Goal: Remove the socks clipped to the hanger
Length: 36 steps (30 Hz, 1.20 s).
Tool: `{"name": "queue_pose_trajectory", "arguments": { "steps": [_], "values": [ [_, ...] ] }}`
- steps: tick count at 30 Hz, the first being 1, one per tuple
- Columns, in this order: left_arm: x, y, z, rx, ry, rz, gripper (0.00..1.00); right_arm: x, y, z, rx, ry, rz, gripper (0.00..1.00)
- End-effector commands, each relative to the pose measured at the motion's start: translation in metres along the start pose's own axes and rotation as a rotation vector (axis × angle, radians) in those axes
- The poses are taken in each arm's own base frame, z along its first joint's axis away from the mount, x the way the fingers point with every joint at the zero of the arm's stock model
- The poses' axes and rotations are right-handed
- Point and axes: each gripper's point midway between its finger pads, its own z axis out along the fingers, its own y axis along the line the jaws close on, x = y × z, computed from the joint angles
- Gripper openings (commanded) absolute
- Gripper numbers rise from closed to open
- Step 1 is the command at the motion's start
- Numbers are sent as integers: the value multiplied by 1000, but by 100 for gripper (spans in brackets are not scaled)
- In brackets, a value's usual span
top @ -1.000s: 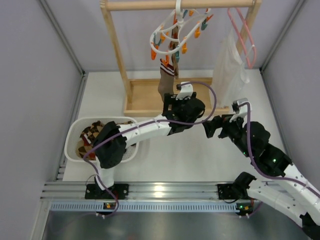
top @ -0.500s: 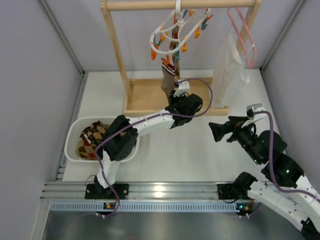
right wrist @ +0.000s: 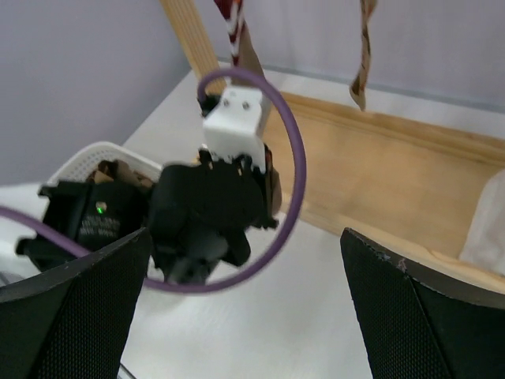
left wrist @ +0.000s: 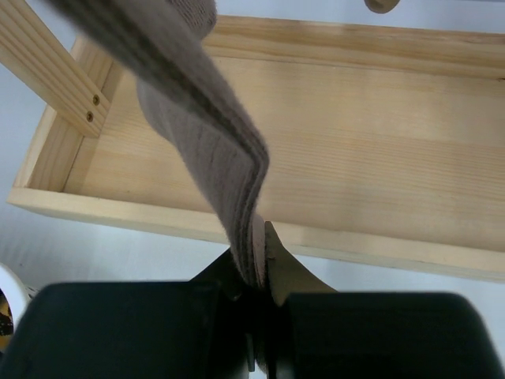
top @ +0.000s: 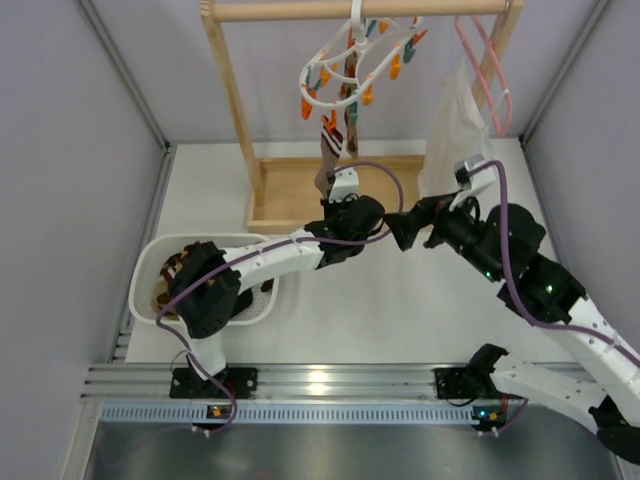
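Grey walls (top: pixel 70 120) are closing in a white counter (top: pixel 380 320) on three sides. At the near left, a white basket (top: pixel 142 275) is sitting on the counter, and patterned socks (top: pixel 178 268) are lying inside it. The left arm is reaching over the basket toward the wooden rack (top: pixel 232 100). The left pincer (left wrist: pixel 256 272) is pinching the lower end of a brown sock (left wrist: pixel 213 134), its jaws pressing tight on the fabric just above the front edge of the rack's tray (left wrist: pixel 379 158). The right pincer (top: pixel 398 230) is hovering just beside the left one, its jaws standing wide and gripping nothing. From the held end, the sock is rising up to the hanger (top: pixel 345 70), where its top is sitting among the orange and teal clips. The hanger is hooking over the rack's top bar. Farther right on that bar, a pink hanger (top: pixel 485 60) is carrying a white bag (top: pixel 455 140), which is dangling down toward the tray's right end.
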Motion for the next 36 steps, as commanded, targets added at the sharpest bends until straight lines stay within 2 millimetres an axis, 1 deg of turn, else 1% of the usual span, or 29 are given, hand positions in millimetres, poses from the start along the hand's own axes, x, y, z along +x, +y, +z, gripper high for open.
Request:
{"name": "queue_pose_trajectory", "arguments": {
  "steps": [1,3,4,6,7,9,10,12,13,16,18,19,21,22,24,28,29,30,31,32,35,36],
  "values": [
    [-20,-6,-15,75,-12,-123,0,-52,33,28,-101,-67,19,100],
    [-19,-7,-18,84,-10,-112,0,-61,41,41,-119,-63,13,98],
    [-20,-8,-19,89,-11,-110,0,-70,46,53,-123,-62,16,96],
    [-21,-10,-23,98,-12,-103,0,-77,52,66,-127,-62,8,91],
    [-20,-10,-24,99,-13,-102,0,-84,57,79,-130,-58,0,88],
    [-19,-11,-26,106,-11,-100,0,-88,56,92,-103,-41,-26,85],
    [-17,-11,-27,108,-9,-98,0,-94,59,103,-98,-43,-32,82],
    [-15,-13,-29,115,-6,-97,0,-96,60,112,-81,-34,-57,79],
    [-14,-13,-30,116,-5,-94,0,-101,62,119,-77,-39,-64,78],
    [-12,-15,-31,124,0,-93,0,-106,64,132,-62,-44,-98,74],
    [-13,-15,-32,127,0,-94,0,-109,62,137,-41,-46,-129,74],
    [-12,-15,-32,126,0,-91,0,-110,62,143,-33,-48,-136,72],
    [-12,-15,-32,127,0,-90,0,-111,63,148,-25,-48,-157,70],
    [-12,-14,-32,123,-1,-90,0,-109,63,155,-17,-37,-167,70],
    [-12,-15,-33,127,1,-91,0,-109,61,161,7,-32,-193,70],
    [-14,-17,-34,135,0,-98,0,-107,59,180,41,-25,-226,69],
    [-15,-17,-34,136,-1,-101,0,-105,57,183,56,-17,-232,69],
    [-15,-17,-34,136,-1,-99,0,-114,56,182,73,-36,-231,69],
    [-16,-17,-34,137,-2,-100,0,-109,54,189,86,-24,-237,69],
    [-16,-18,-34,137,-3,-102,0,-108,53,191,94,-24,-242,69],
    [-17,-18,-34,136,-4,-104,0,-108,49,198,120,-27,-251,69],
    [-16,-18,-34,136,-2,-105,0,-112,48,198,131,-37,-251,69]
  ]
}}
